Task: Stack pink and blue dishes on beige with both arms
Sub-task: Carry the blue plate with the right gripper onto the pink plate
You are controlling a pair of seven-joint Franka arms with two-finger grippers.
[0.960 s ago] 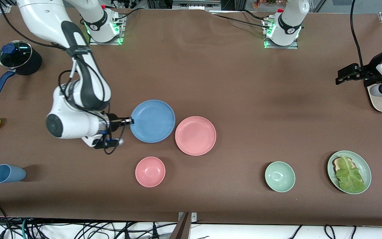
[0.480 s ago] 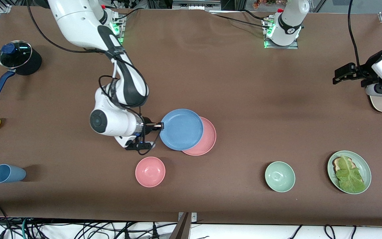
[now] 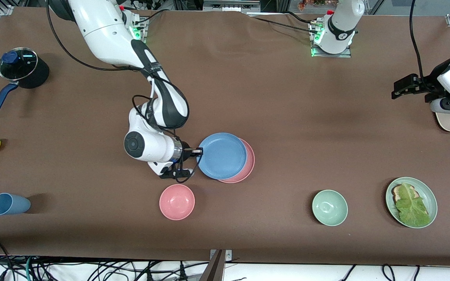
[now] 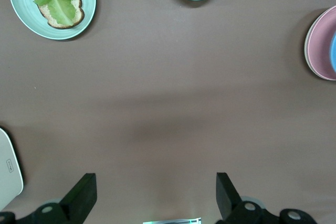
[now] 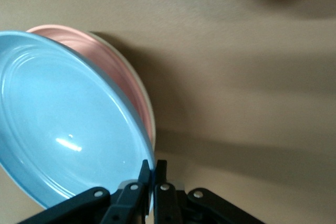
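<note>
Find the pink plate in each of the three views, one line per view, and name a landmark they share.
Front view: the pink plate lies mid-table, mostly covered by the blue plate that the right end effector grips by the rim.
Left wrist view: a partial disc at the picture's edge; the left end effector waits, open.
Right wrist view: a crescent under the blue plate.
Shared landmark: the blue plate.

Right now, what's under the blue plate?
The pink plate, only its rim showing past the blue plate, which the right gripper holds by the edge. In the right wrist view a thin beige rim peeks below the pink. Anything else there is covered.
</note>
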